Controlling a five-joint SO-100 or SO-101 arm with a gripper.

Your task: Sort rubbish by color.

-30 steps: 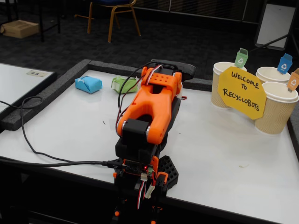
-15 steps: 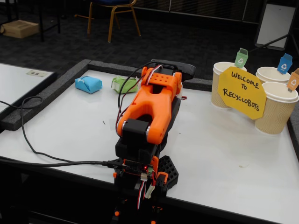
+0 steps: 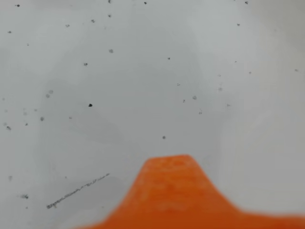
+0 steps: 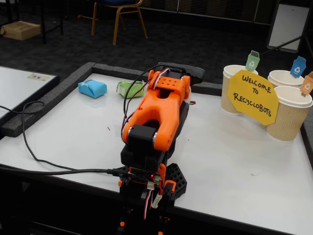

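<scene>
Orange plastic fills the middle of the fixed view, where the arm [image 4: 159,110] sits folded over its black base at the lower centre of the white tabletop [image 4: 230,161]. Its fingers are tucked out of sight beneath the body there, and the wrist view shows only one blurred orange tip [image 3: 169,191] at the bottom edge over speckled white surface (with a faint pencil-like streak at lower left), so I cannot tell whether they are parted or closed. In the upper left of the fixed view lies the light blue bundle [image 4: 92,88], and just to its right the light green bundle [image 4: 128,88], partly behind the arm's cables. At the upper right stand three beige paper cups [image 4: 289,113] with coloured tags, fronted by a yellow sign [image 4: 252,96].
</scene>
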